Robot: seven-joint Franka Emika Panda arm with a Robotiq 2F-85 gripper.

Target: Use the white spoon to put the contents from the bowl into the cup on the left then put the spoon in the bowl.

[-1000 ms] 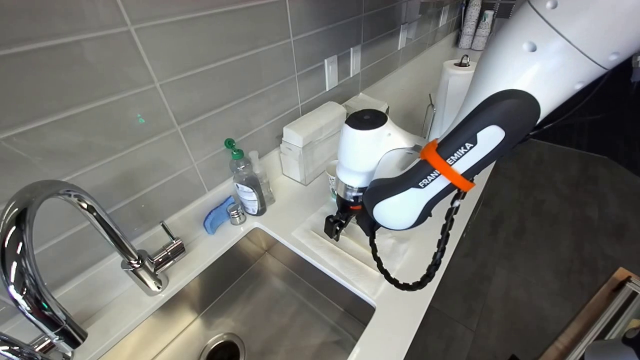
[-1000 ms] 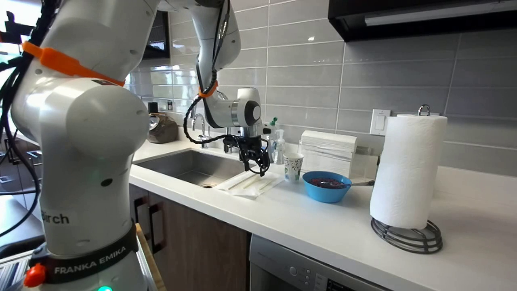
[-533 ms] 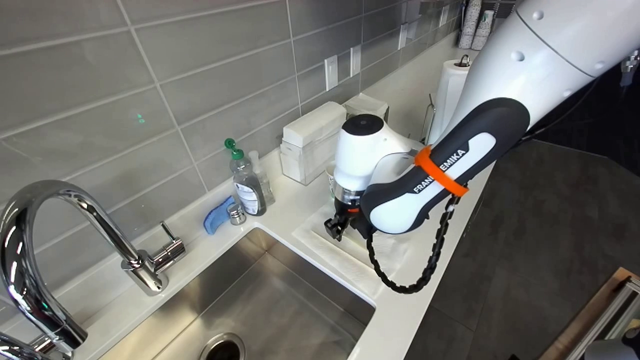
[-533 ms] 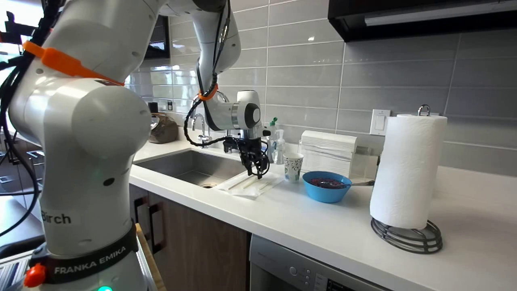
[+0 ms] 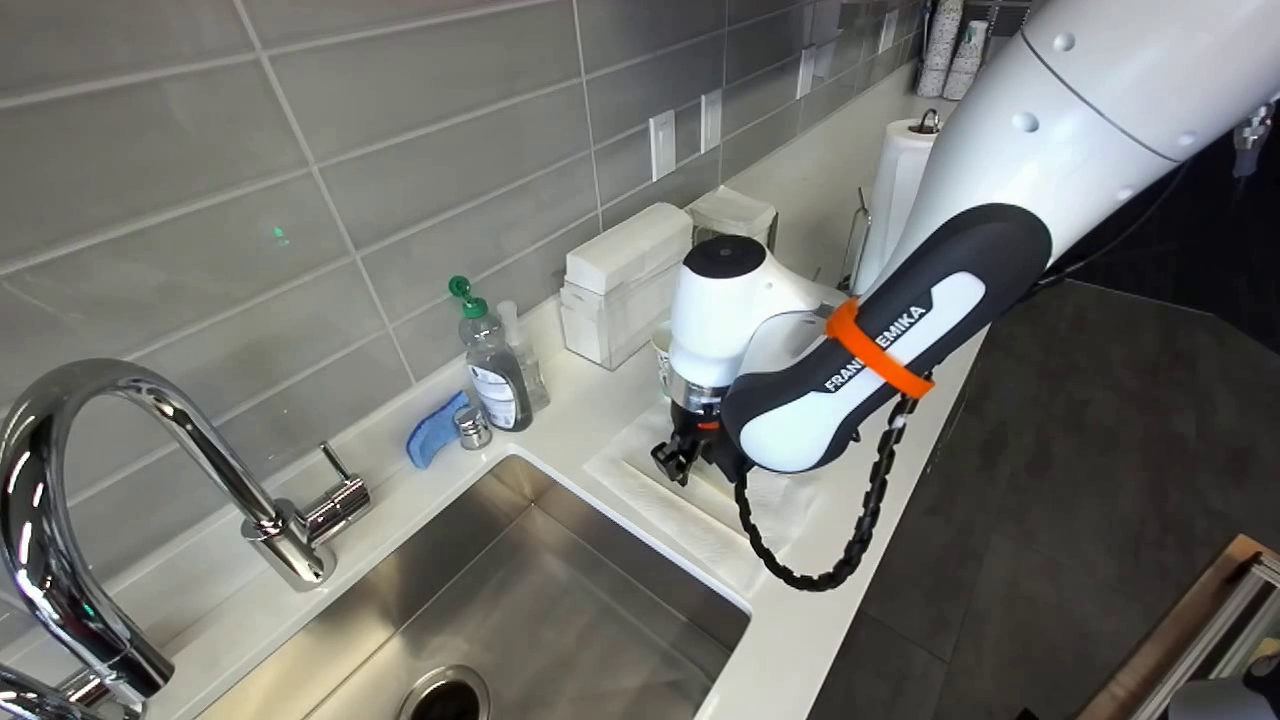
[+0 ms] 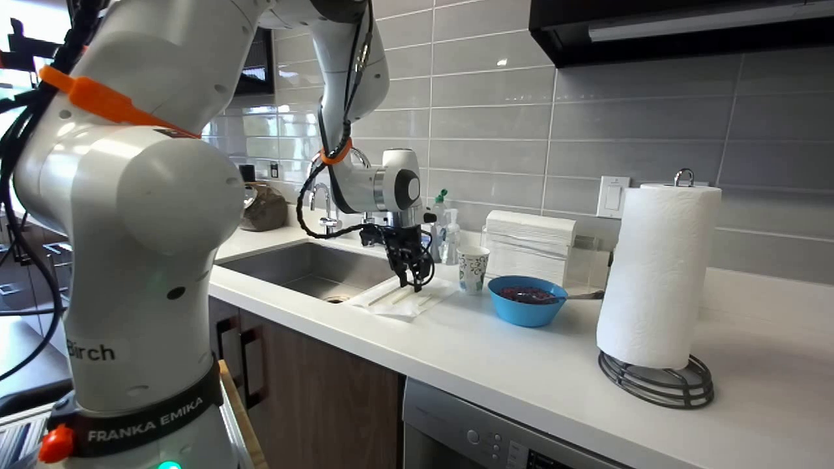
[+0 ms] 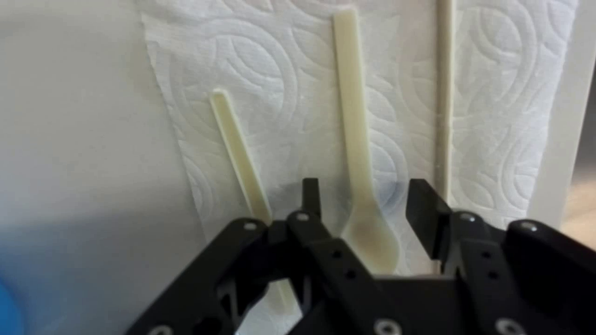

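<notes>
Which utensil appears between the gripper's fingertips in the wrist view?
The middle one, the white spoon; the left utensil passes outside, the right one behind a fingertip.

The bowl (image 6: 526, 314) is coloured bright blue, and its contents (image 6: 521, 292) dark red. The white cup (image 6: 474, 268) is printed with green-teal curls. The spoon (image 7: 355, 116) is tinted creamy white; the white paper towel (image 7: 281, 56) is embossed with leafy loops. The hand (image 7: 366, 202) is finished in black, the white arm (image 5: 1075, 110) banded in orange. The grey wall (image 6: 488, 124) is ruled with pale lines.
</notes>
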